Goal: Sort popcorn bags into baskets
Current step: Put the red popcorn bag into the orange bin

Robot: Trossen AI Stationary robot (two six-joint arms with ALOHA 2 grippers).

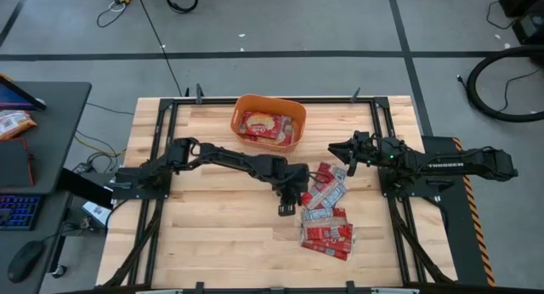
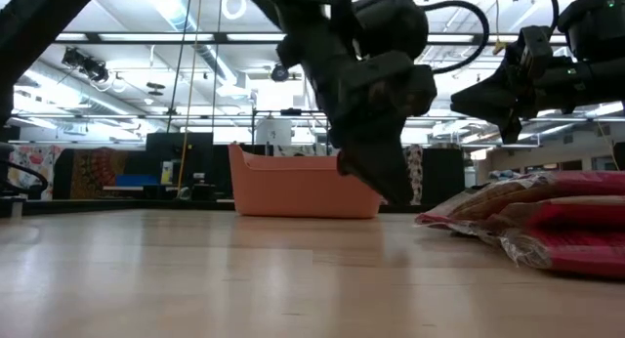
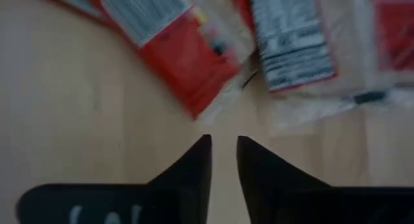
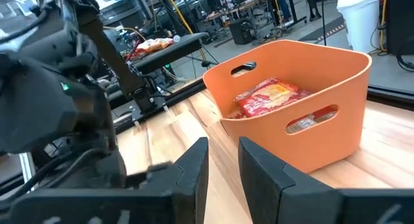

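Popcorn bags being sorted from a bench pile into an orange basket

The basket (image 1: 269, 122), already holding packets, stands at the bench's far edge; the remaining popcorn bags (image 1: 327, 213) are heaped right of centre. The left gripper (image 1: 289, 200) is angled down beside the pile, jaws slightly apart and empty; one bag's free edge should be straddled, then pinched. The right gripper (image 1: 340, 149) is held above the bench's right side, jaws narrowly parted, empty.

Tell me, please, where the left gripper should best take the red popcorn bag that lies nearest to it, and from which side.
Probably its near corner. In the left wrist view that popcorn bag lies flat on the table, tilted, its pale sealed edge pointing at the left gripper. Come from above, fingers astride that edge: a flat packet offers little else to pinch.
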